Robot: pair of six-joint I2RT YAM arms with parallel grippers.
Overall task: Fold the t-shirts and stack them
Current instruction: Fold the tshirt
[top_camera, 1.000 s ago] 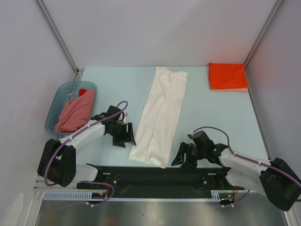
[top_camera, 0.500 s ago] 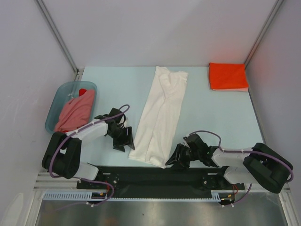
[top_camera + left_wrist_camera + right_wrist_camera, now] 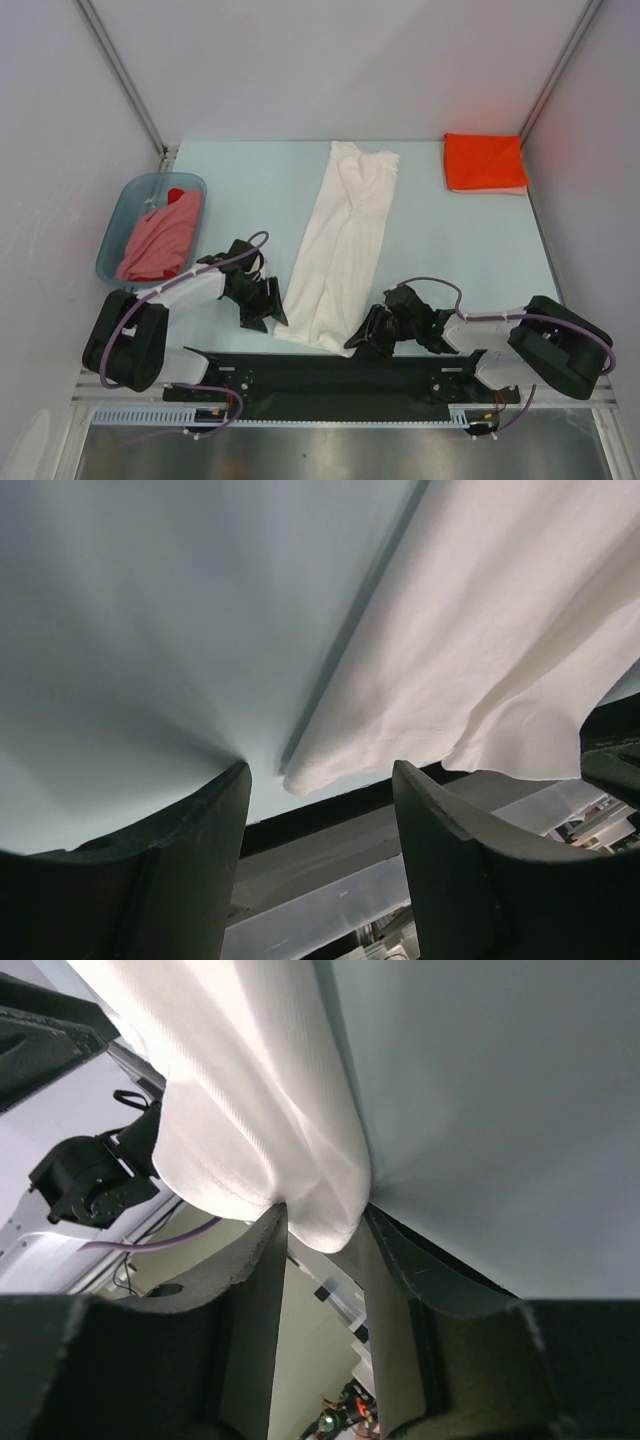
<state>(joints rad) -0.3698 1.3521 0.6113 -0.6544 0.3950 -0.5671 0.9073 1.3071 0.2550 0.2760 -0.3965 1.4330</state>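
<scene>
Two near corners of the white t-shirt (image 3: 340,240) sit at the grippers: left gripper (image 3: 320,780) jaws apart, hem corner just ahead between them; right gripper (image 3: 322,1222) jaws narrow around its corner, firm pinch unclear. Push left deeper and clamp all layers before lifting

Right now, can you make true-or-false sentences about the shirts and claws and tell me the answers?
The white t-shirt lies as a long strip in the middle of the table. True.
The orange t-shirt is in the basin. False: it lies folded at the far right corner; a pink t-shirt is in the basin.
The left claw is squeezed shut. False: it is open, at the white t-shirt's near corner.
The right claw has a corner of the white t-shirt between its fingers. True.
</scene>
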